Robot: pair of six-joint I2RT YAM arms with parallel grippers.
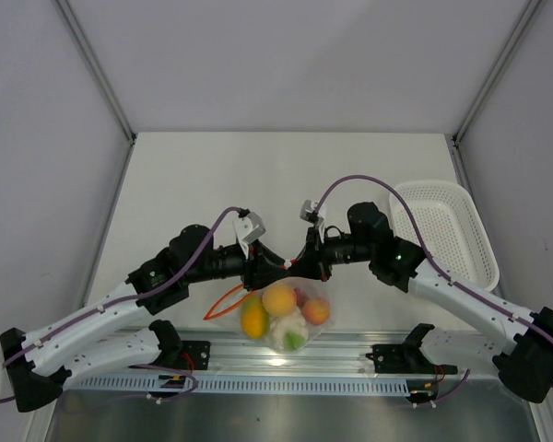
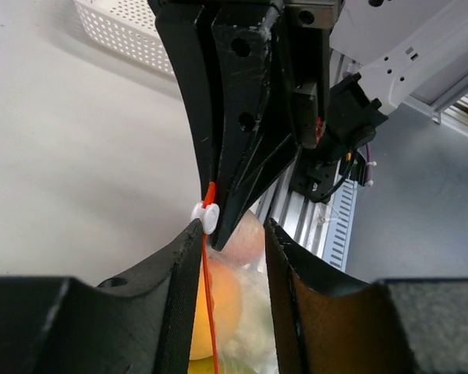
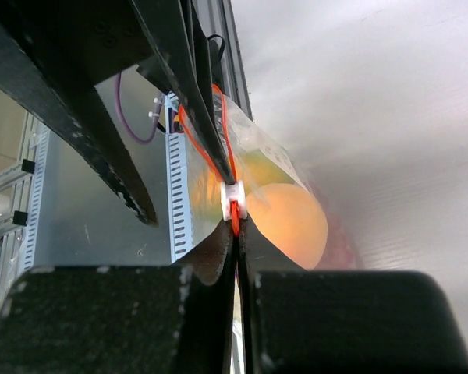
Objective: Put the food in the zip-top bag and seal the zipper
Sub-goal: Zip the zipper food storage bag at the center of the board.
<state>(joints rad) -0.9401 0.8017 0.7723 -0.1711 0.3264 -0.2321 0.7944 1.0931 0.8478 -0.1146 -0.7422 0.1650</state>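
The clear zip-top bag [image 1: 275, 343] sits at the table's near edge with the food inside: an orange fruit [image 1: 279, 300], a yellow one [image 1: 253, 319], a white-green vegetable piece [image 1: 292, 333] and a red berry cluster [image 1: 301, 296]. Its red-orange zipper [image 1: 223, 302] trails to the left. My right gripper [image 3: 235, 222] is shut on the zipper [image 3: 235, 210] just behind the white slider [image 3: 234, 194]. My left gripper [image 2: 232, 226] is open, its fingers either side of the bag's top, the zipper [image 2: 210, 312] along its left finger. Both grippers meet above the bag in the top view, left [image 1: 261, 273] and right [image 1: 300, 267].
A white perforated basket [image 1: 442, 230] stands at the right of the table; it also shows in the left wrist view [image 2: 125, 27]. The metal rail [image 1: 286, 368] with the arm bases runs just in front of the bag.
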